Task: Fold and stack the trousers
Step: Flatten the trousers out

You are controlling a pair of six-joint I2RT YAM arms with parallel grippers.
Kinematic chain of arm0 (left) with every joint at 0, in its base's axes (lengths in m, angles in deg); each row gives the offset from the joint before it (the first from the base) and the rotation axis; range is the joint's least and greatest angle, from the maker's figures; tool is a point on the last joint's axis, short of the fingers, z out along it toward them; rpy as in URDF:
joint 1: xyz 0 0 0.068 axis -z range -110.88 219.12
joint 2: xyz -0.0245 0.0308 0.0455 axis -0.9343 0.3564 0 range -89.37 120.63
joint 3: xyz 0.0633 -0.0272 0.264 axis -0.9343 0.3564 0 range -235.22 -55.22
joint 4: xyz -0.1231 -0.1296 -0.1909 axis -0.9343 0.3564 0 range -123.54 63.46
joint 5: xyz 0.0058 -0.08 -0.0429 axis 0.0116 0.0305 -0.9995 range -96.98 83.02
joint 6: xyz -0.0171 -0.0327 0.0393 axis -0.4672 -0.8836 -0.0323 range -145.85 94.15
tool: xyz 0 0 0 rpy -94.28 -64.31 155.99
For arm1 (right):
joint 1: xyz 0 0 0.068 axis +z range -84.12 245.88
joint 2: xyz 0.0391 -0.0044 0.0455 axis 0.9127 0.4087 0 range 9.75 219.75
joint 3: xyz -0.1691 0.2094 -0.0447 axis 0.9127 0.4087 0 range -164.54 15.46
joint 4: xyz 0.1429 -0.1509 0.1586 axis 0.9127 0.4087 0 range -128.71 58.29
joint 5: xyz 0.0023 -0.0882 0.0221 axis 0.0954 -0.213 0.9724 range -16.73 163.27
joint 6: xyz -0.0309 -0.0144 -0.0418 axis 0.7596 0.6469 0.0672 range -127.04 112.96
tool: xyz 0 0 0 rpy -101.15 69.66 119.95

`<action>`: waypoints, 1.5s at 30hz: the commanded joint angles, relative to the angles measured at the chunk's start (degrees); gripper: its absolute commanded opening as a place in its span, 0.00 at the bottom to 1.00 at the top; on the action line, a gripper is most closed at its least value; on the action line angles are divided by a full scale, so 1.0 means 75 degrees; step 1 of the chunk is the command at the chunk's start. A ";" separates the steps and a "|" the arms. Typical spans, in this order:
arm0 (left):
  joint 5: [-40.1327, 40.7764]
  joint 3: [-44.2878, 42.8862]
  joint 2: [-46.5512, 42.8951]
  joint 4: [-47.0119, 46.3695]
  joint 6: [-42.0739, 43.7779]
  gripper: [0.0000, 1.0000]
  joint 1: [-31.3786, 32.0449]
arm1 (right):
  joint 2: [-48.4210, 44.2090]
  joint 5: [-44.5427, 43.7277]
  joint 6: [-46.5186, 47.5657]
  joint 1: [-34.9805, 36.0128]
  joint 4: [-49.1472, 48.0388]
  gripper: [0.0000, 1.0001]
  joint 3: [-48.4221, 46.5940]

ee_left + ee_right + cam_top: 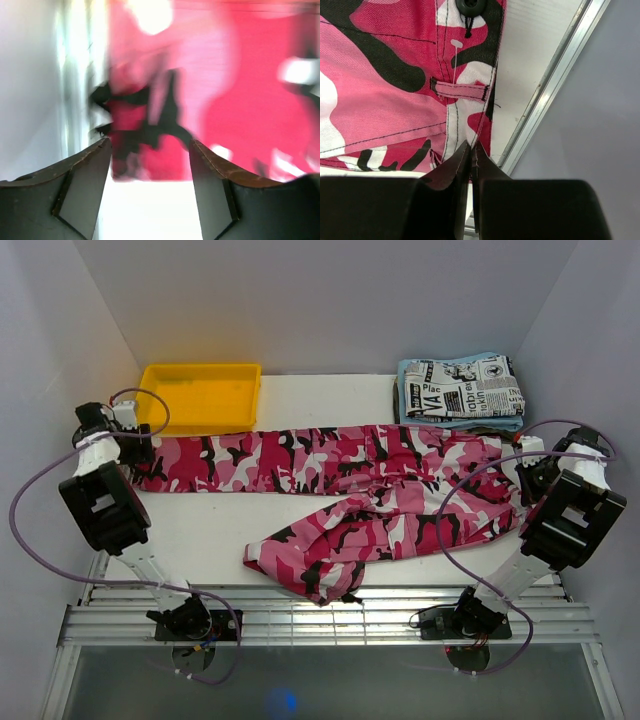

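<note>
The trousers (400, 500), in pink, magenta, white and black camouflage, lie across the table. One leg stretches left and the other is bunched toward the front middle. My left gripper (140, 452) is at the far-left leg end. In the blurred left wrist view the gripper (150, 142) is open, its fingers (87, 175) either side of the trousers (240, 100) hem. My right gripper (530, 468) is at the waist on the right. In the right wrist view that gripper (471, 145) is shut on the waistband edge of the trousers (380, 100), just below a belt loop (460, 91).
A yellow bin (200, 395) stands at the back left, just behind the left leg. At the back right a folded newspaper-print garment (465, 385) lies on a light blue cloth (408, 410). A metal rail (555, 85) and the wall run close beside the right gripper. Slatted rails (330, 620) edge the front.
</note>
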 commanded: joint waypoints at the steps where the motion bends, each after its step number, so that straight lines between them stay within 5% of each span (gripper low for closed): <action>1: -0.3509 -0.0099 -0.2287 0.1163 0.1489 0.75 0.0373 | -0.0302 0.0296 0.0089 -0.0005 -0.0016 0.08 0.0067; 3: -0.4941 0.0076 -0.2923 0.2302 0.3385 0.76 0.1188 | -0.0302 0.0308 0.0100 -0.0005 -0.0004 0.08 0.0125; 5: -0.4692 0.0554 -0.3811 0.3372 0.4475 0.77 0.2290 | -0.0302 0.0320 0.0089 -0.0005 -0.0015 0.08 0.0149; 9: -0.3017 0.1364 -0.4542 0.3691 0.3959 0.78 0.6781 | -0.0244 0.0366 -0.0028 -0.0004 0.0031 0.08 0.0067; 11: -0.2079 0.1413 -0.4346 0.3691 0.3371 0.78 0.8090 | -0.0221 0.0390 -0.0098 0.0007 0.0066 0.08 -0.0003; 12: -0.1601 0.1309 -0.3741 0.3761 0.2684 0.77 0.9698 | -0.0209 0.0413 -0.0122 0.0007 0.0124 0.08 -0.0027; 18: -0.0683 0.1342 -0.2742 0.3469 0.1928 0.77 1.2064 | -0.0220 0.0437 -0.0146 0.0019 0.0148 0.08 -0.0097; 23: 0.0055 0.1518 -0.2014 0.3058 0.1541 0.77 1.3110 | -0.0279 0.0460 -0.0157 0.0019 0.0149 0.08 -0.0109; 28: 0.0605 0.1939 -0.1520 0.2463 0.1236 0.68 1.3323 | -0.0302 0.0414 -0.0087 0.0019 0.0137 0.08 -0.0039; 29: 0.0805 0.2126 -0.1590 0.2368 0.1189 0.59 1.3300 | -0.0314 0.0367 -0.0064 0.0019 0.0125 0.08 -0.0027; 30: 0.1039 0.2186 -0.1718 0.2111 0.1119 0.40 1.3172 | -0.0337 0.0343 -0.0040 0.0019 0.0102 0.08 -0.0004; 32: 0.0785 0.2094 -0.2394 0.1969 0.0781 0.23 1.2450 | -0.0349 0.0308 0.0030 0.0019 0.0055 0.08 0.0020; 33: 0.0551 0.2023 -0.2666 0.1922 0.0639 0.05 1.2096 | -0.0338 0.0308 0.0030 0.0019 0.0055 0.08 0.0008; 34: 0.0073 0.1930 -0.2912 0.1910 0.0522 0.00 1.1664 | -0.0326 0.0320 0.0030 0.0031 0.0066 0.08 -0.0026; 40: -0.1044 0.2266 -0.5453 0.1466 0.0683 0.00 0.7938 | -0.0431 0.0320 0.0042 0.0019 0.0078 0.08 0.0032; 45: -0.1993 0.3918 -0.7623 0.1825 0.2673 0.00 0.5170 | -0.0595 0.0250 0.0229 0.0019 0.0113 0.08 0.0243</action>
